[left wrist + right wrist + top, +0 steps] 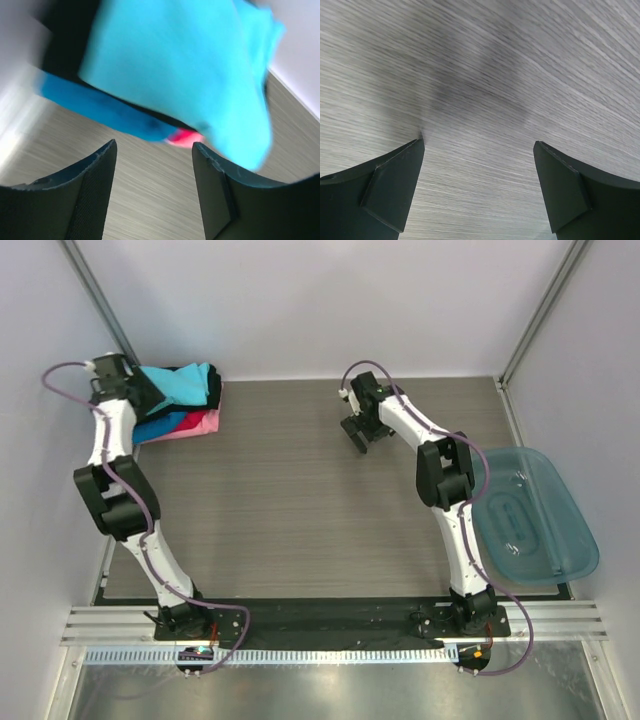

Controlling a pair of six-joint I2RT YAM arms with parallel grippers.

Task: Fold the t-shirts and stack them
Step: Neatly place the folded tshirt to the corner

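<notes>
From where I stand, the left arm reaches up along the left wall with its elbow bent. The left gripper (154,147) is parted and holds nothing, just short of the pile in the far left corner: a soft turquoise t-shirt (185,383) atop a folded black t-shirt (213,390), a blue t-shirt (155,428) and a pink-red t-shirt (203,422). The right arm stretches toward the far middle, its right gripper (479,145) spread wide over the grey wood-grain table (300,510). A translucent teal plastic tub (530,515) sits at the right edge, and plain white walls (300,300) close the space in.
</notes>
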